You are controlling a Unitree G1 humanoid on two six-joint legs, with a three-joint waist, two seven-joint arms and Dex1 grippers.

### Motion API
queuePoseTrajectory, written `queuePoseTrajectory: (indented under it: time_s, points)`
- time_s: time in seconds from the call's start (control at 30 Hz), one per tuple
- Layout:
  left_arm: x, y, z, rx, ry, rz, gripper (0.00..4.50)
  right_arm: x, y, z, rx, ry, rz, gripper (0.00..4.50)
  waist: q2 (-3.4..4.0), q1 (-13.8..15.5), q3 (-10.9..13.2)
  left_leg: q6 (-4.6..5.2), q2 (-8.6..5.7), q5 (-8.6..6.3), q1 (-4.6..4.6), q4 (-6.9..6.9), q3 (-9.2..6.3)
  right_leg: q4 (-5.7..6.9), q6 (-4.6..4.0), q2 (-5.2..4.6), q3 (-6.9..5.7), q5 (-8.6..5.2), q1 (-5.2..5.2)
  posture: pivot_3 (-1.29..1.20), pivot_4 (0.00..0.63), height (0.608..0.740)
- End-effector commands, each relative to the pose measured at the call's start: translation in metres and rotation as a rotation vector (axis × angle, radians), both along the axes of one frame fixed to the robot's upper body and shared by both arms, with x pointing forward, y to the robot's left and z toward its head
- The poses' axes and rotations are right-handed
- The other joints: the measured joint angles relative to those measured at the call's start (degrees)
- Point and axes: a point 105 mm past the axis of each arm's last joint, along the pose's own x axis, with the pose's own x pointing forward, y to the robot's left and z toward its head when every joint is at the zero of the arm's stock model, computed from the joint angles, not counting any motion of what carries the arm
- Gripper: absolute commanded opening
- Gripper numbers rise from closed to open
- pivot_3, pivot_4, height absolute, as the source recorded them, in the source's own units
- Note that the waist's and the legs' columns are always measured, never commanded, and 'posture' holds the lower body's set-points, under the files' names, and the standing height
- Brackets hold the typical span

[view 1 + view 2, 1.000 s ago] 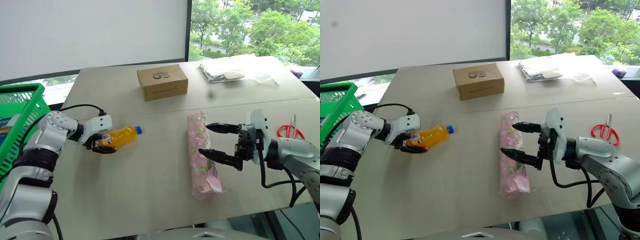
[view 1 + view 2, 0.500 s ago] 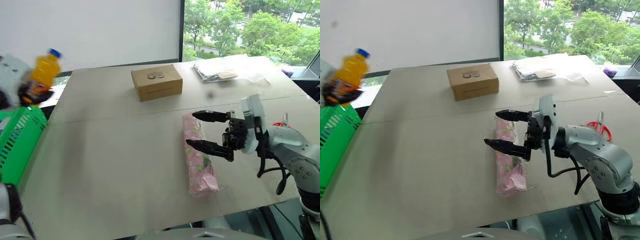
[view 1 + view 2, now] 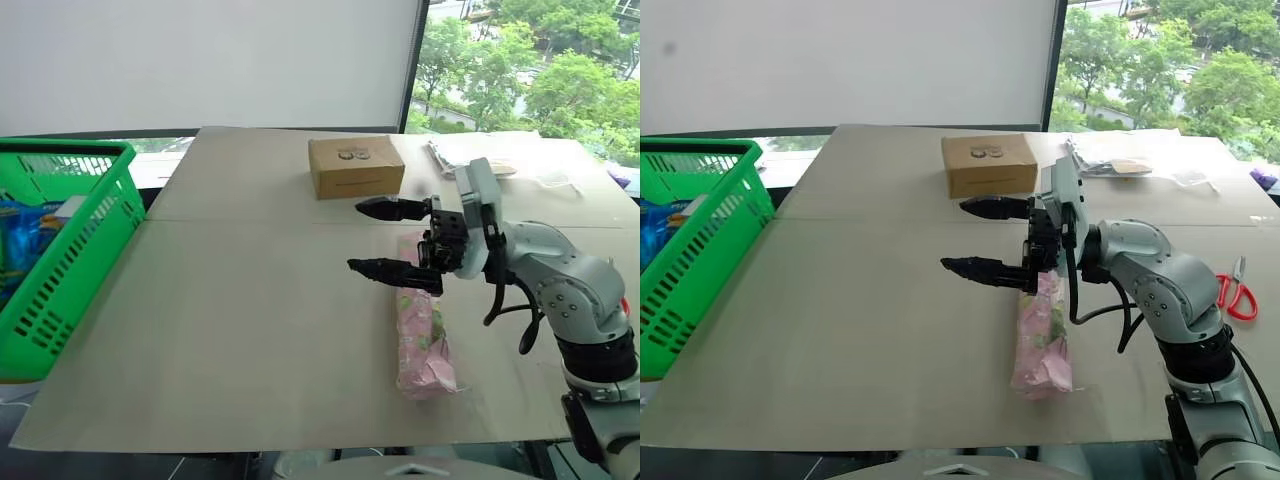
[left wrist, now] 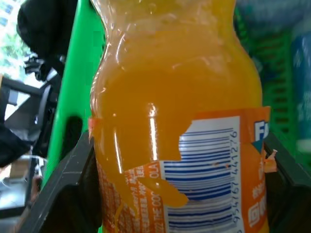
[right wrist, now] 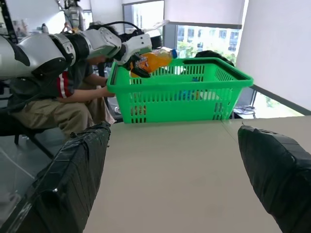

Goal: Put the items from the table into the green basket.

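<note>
Since a second earlier, the bottle (image 4: 175, 121) had left the counter (image 3: 230, 300), where the left gripper (image 5: 143, 63) had clasped it low over the surface. It was now carried up to the basket (image 3: 75, 150). The right gripper (image 3: 356, 235) had shifted from beside the middle of the packet (image 3: 420, 330) to above its far end.

Left gripper: opening around the orange bottle, one black finger (image 4: 63, 194) still at each side of the label. In the right wrist view, bottle and gripper hung just above the basket's far rim, with the bottle lying roughly level. A seated person (image 5: 48, 102) was behind that arm.

Right gripper: open, its two fingers spread wide and holding nothing. It hovered above the counter, pointing towards the robot's left, with the fingertips reaching past the packet's left edge.

Packet: flat on the counter, lengthwise away from the robot, on the near panel just before the seam.

Basket: at the counter's left edge, upright, with blue items (image 3: 20, 225) already inside.

Other things: a cardboard box (image 3: 355, 167) on the far panel, just beyond the right gripper; clear plastic bags (image 3: 480, 155) at the far right corner; red-handled scissors (image 3: 1238, 298) on the counter to the right of the right arm.
</note>
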Motion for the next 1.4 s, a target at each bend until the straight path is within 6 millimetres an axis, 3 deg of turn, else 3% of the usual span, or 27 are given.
queuePoseTrajectory:
  time_s: [0.03,0.2,0.3,0.47,0.6,0.7,0.87,0.97,1.1,1.23,1.37,1.4]
  points:
    - [0.014,-0.003,0.028,0.094,-0.107,-0.031,4.48,-0.002,-0.001,0.009,0.013,-0.047,0.000,4.50,-0.06,0.72,-0.06,-0.06,-0.01,-0.04,0.03,0.00,0.02,0.01,0.00,-0.01,-0.01,0.00,0.01,0.18,0.000,0.740]
    - [0.020,-0.001,0.038,0.144,-0.129,0.003,4.48,-0.001,-0.004,0.007,0.003,-0.054,-0.036,4.50,0.19,0.73,-0.30,0.02,0.00,0.02,0.04,-0.03,0.07,0.08,-0.02,0.02,-0.03,0.01,-0.04,0.15,0.000,0.740]
    - [0.047,-0.020,0.053,0.147,-0.190,-0.104,4.48,0.001,-0.014,0.004,-0.012,-0.049,-0.090,4.50,0.19,0.60,-0.32,0.13,0.01,0.08,0.01,-0.05,0.11,0.11,-0.02,0.04,-0.03,0.01,-0.06,0.13,0.000,0.740]
    - [0.118,-0.120,0.043,-0.090,-0.192,-0.534,4.48,0.016,-0.042,-0.018,-0.156,-0.032,-0.255,4.50,0.36,0.80,-0.55,0.15,-0.05,0.09,-0.05,0.06,0.06,0.05,-0.01,-0.11,-0.02,0.02,0.00,0.07,0.000,0.740]
    - [0.132,-0.187,0.020,-0.238,-0.110,-0.761,4.48,0.028,-0.050,-0.048,-0.301,0.057,-0.406,4.50,0.22,-1.55,-0.71,0.16,-0.01,0.09,-0.04,0.09,0.21,0.07,-0.01,-0.13,0.14,0.02,0.04,0.04,0.001,0.740]
    - [0.125,-0.232,0.002,-0.332,-0.031,-0.972,4.48,0.023,-0.047,-0.073,-0.395,0.145,-0.454,4.50,0.30,-4.38,-0.68,0.16,0.14,0.09,-0.09,0.02,0.31,0.12,-0.06,0.00,0.28,0.04,-0.13,0.03,0.004,0.740]
    - [0.095,-0.286,-0.021,-0.505,0.123,-1.223,4.48,0.038,-0.050,-0.098,-0.422,0.306,-0.719,4.50,0.81,-8.70,-0.65,0.12,0.22,0.11,-0.24,-0.12,0.52,0.22,-0.10,0.02,0.52,0.05,-0.50,0.01,0.009,0.740]
    - [0.076,-0.307,-0.022,-0.586,0.161,-1.320,4.48,0.045,-0.039,-0.112,-0.450,0.400,-0.826,4.50,0.94,-8.88,-0.58,0.14,0.25,0.10,-0.25,-0.10,0.56,0.24,-0.14,0.06,0.56,0.09,-0.53,0.01,0.018,0.740]
    - [0.055,-0.312,-0.027,-0.642,0.237,-1.353,4.48,0.042,-0.038,-0.147,-0.744,0.525,-0.889,4.50,1.47,-8.78,-0.29,0.11,0.24,0.13,-0.15,-0.02,0.60,0.30,-0.17,0.09,0.62,0.12,-0.46,0.03,0.019,0.740]
    - [0.043,-0.309,-0.030,-0.643,0.279,-1.339,4.48,0.044,-0.022,-0.150,-0.690,0.684,-0.867,4.50,1.55,-8.41,-0.32,0.06,0.24,0.17,0.10,-0.01,0.53,0.30,-0.22,0.18,0.55,0.14,-0.22,0.06,0.015,0.740]
    - [0.039,-0.310,-0.028,-0.639,0.264,-1.325,4.48,0.048,-0.019,-0.151,-0.708,0.695,-0.872,4.50,1.92,-8.19,-0.12,0.06,0.23,0.17,0.92,-0.21,0.43,0.11,-0.19,0.21,0.43,0.11,0.55,0.09,0.006,0.740]
    - [0.038,-0.311,-0.028,-0.643,0.261,-1.326,4.50,0.048,-0.019,-0.152,-0.720,0.691,-0.869,4.25,1.92,-8.23,-0.12,0.06,0.23,0.17,0.94,-0.21,0.43,0.09,-0.18,0.21,0.43,0.11,0.57,0.09,0.005,0.740]
